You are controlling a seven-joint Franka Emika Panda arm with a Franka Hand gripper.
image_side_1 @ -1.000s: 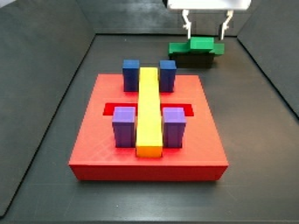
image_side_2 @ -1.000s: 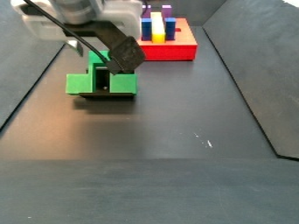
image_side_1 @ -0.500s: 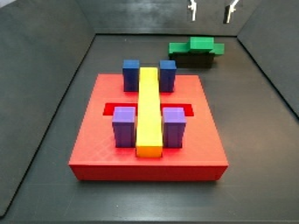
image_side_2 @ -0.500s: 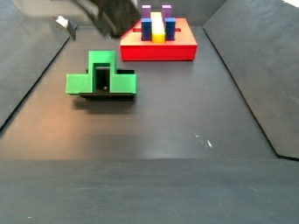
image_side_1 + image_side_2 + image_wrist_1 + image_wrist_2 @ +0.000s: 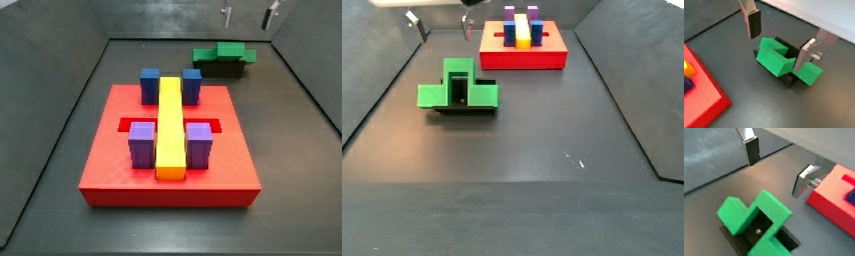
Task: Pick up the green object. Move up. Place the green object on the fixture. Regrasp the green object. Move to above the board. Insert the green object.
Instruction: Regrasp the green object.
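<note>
Dark floor carries the green object [image 5: 784,62] on the fixture [image 5: 784,239] as the claw [image 5: 779,41], wide open and empty, hangs above; regrasping likely calls for a straight, centred descent.

The gripper [image 5: 779,42] hangs above the green object [image 5: 784,61], jaws spread wide with nothing between them, so the air over the block is free. The green object sits on the fixture [image 5: 771,242], well apart from the board [image 5: 170,150], with bare dark floor [image 5: 543,150] between them and on every side. On the board, blue pegs [image 5: 170,84], purple pegs [image 5: 170,142] and the yellow bar [image 5: 171,125] stand up as obstacles.
</note>
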